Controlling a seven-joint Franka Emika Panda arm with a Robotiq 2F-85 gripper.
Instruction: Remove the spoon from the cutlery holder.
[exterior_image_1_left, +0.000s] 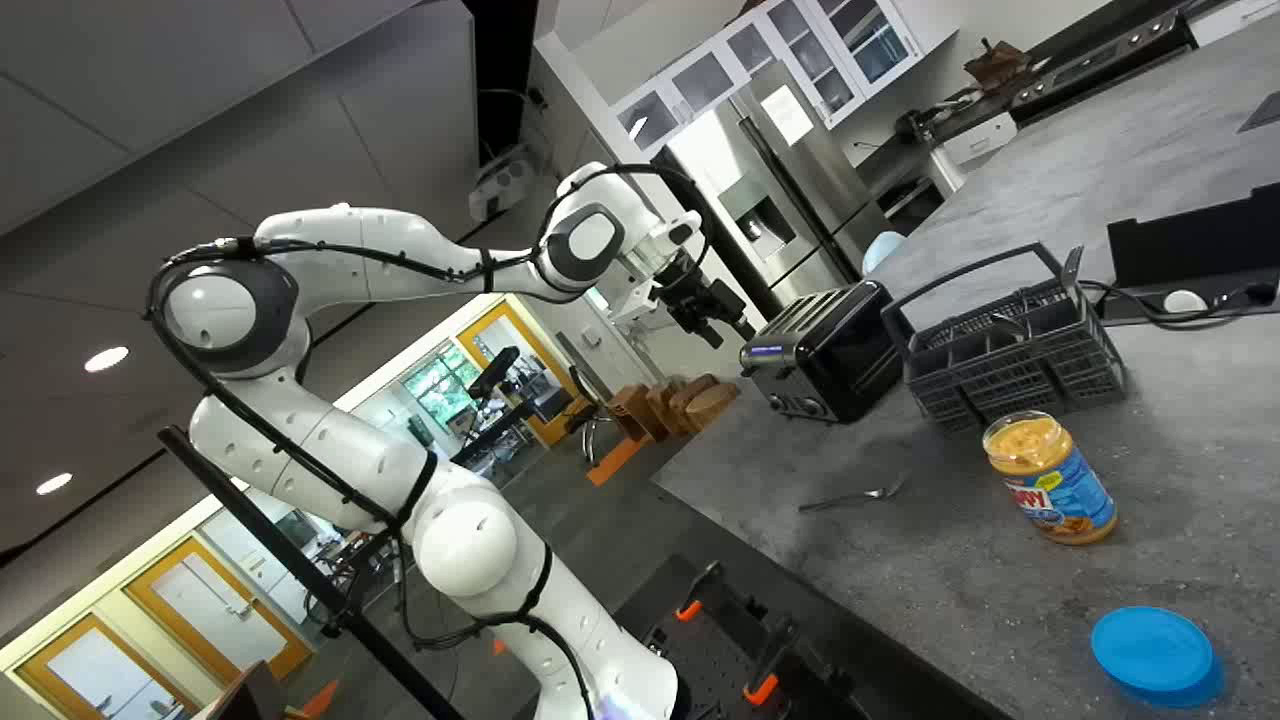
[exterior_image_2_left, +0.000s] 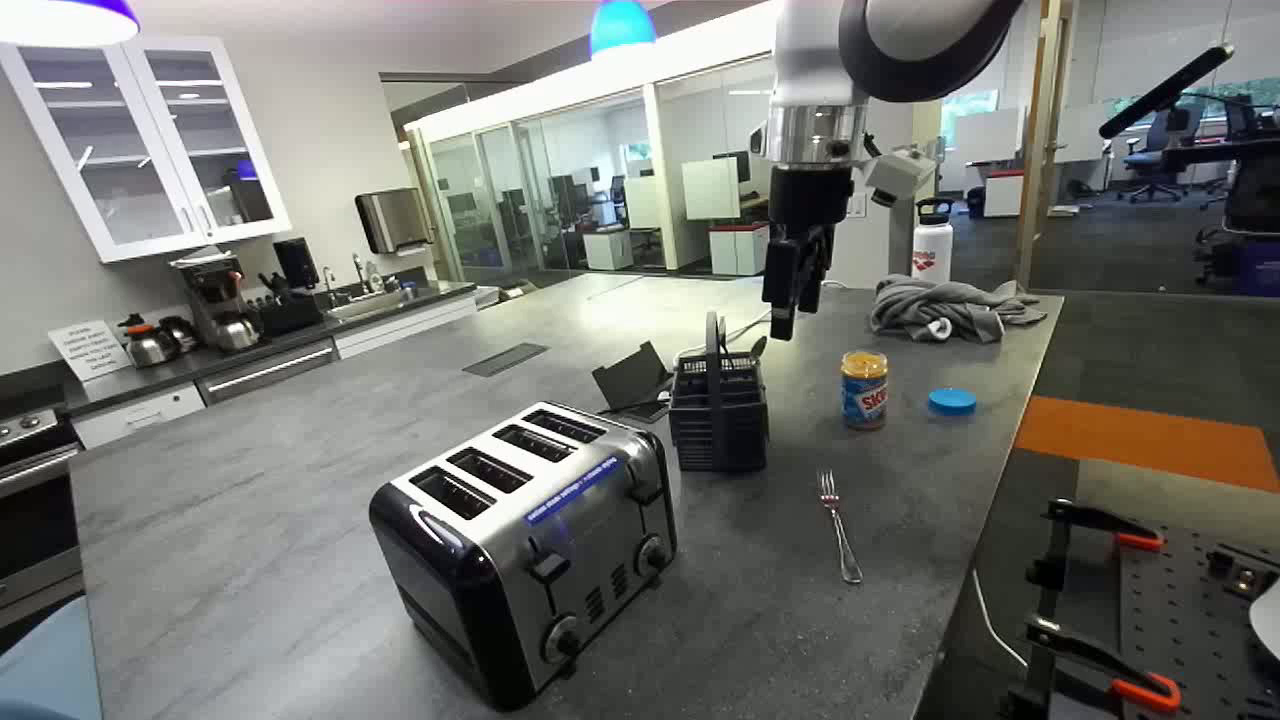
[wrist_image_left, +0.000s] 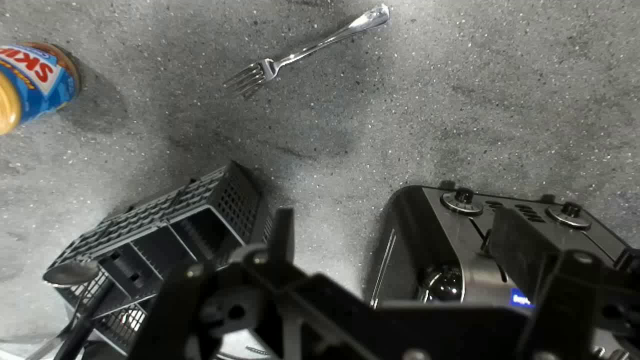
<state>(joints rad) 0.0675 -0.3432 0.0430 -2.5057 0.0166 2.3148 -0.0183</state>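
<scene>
Nearest, along the bottom of the wrist view, is the gripper (wrist_image_left: 400, 240), its two fingers (wrist_image_left: 283, 235) standing wide apart. Past it, at lower left of that frame, the spoon (wrist_image_left: 72, 273) is in the cutlery holder (wrist_image_left: 150, 225), a dark basket with gridded walls; the oval bowl shows above the rim near the holder's left end, while how deep the handle goes cannot be made out. In both exterior views the fingertips are clear of the spoon. At lower right of the wrist view stands a toaster (wrist_image_left: 435, 245), black-ended and silver-fronted, partly covered by the gripper. On the grey counter (wrist_image_left: 350, 145), a fork (wrist_image_left: 310, 49) lies flat at the top centre, tines toward the left, and a peanut butter jar (wrist_image_left: 37, 82) is cut off by the left edge. In an exterior view a blue lid (exterior_image_1_left: 1152, 648) lies at lower right, and the white arm (exterior_image_1_left: 465, 545) fills much of the left half. Farther back, in an exterior view, a crumpled grey towel (exterior_image_2_left: 950, 312) lies right of centre with a white bottle (exterior_image_2_left: 932, 252) behind it; beyond, a coffee maker (exterior_image_2_left: 205, 290) sits at far left below a white cabinet (exterior_image_2_left: 150, 150), and glass partitions (exterior_image_2_left: 490, 200) cross the upper middle.
</scene>
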